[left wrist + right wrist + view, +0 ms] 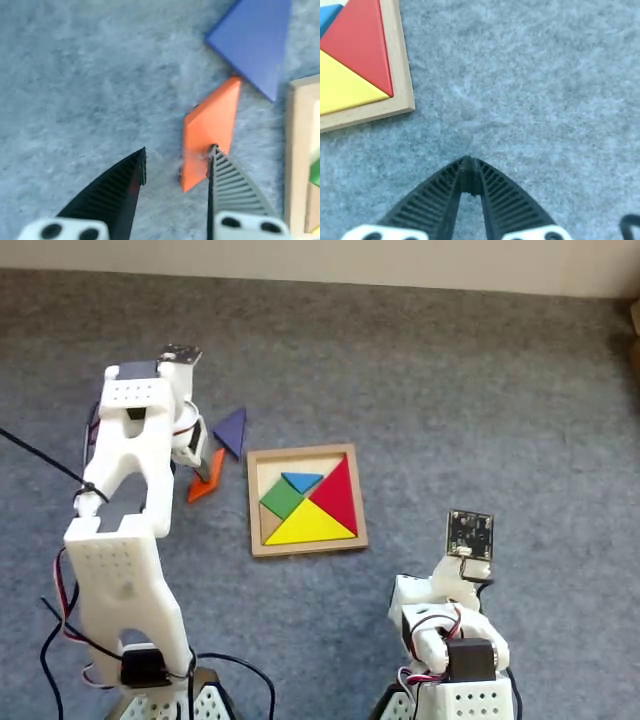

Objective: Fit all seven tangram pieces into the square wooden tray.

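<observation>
Two pieces lay left of tray (306, 548) on desk: orange parallelogram (209, 131), blue triangle (255, 40) just farther. We saw left jaws released around orange parallelogram's near corner; right jaws clenched, empty, near right. We judged pickup in hand; next: clench, lift, carry into tray.

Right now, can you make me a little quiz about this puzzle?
1. True or false: the orange piece lies inside the wooden tray.
2. Which gripper is open? A: left gripper. B: right gripper.
3. Fill in: in the tray, the red triangle touches a big ____ one.
Key: 1 false; 2 A; 3 yellow, the yellow triangle.
</observation>
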`<move>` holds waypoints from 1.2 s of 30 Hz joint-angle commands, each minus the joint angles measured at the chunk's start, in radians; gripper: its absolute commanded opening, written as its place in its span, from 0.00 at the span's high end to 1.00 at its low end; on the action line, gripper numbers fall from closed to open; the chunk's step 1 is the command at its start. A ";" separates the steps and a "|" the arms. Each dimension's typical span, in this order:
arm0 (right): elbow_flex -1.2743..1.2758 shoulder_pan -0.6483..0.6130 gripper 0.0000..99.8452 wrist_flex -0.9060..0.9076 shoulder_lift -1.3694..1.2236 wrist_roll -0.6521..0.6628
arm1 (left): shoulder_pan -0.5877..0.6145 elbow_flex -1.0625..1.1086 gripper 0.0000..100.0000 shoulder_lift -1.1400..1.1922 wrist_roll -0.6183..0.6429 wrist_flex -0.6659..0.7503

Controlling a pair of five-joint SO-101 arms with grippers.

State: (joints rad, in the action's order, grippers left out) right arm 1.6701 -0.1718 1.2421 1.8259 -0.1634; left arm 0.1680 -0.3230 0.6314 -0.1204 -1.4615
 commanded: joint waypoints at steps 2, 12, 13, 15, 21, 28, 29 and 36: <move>0.120 0.012 0.99 0.010 0.019 -0.006 | -0.071 0.004 0.80 0.024 -0.014 0.017; 0.120 0.012 0.99 0.010 0.019 -0.006 | -0.108 0.001 0.80 0.038 -0.015 0.017; 0.120 0.012 0.99 0.010 0.019 -0.006 | -0.108 0.001 0.80 0.038 -0.015 0.018; 0.120 0.012 0.99 0.010 0.019 -0.006 | -0.108 0.001 0.82 0.038 -0.015 0.020; 0.120 0.012 0.99 0.010 0.019 -0.006 | -0.110 -0.001 0.88 0.035 -0.011 0.021; 0.120 0.012 0.99 0.010 0.019 -0.006 | -0.136 -0.002 0.96 0.028 -0.012 0.015; 0.120 0.012 0.99 0.010 0.019 -0.006 | -0.139 -0.001 0.99 0.016 -0.014 0.015; 0.120 0.012 0.99 0.010 0.019 -0.006 | -0.145 0.048 1.00 -0.124 -0.012 0.021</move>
State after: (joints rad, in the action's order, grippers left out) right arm 1.6701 -0.1718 1.2421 1.8259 -0.1634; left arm 0.0422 -0.2892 0.6191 -0.1281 -1.4477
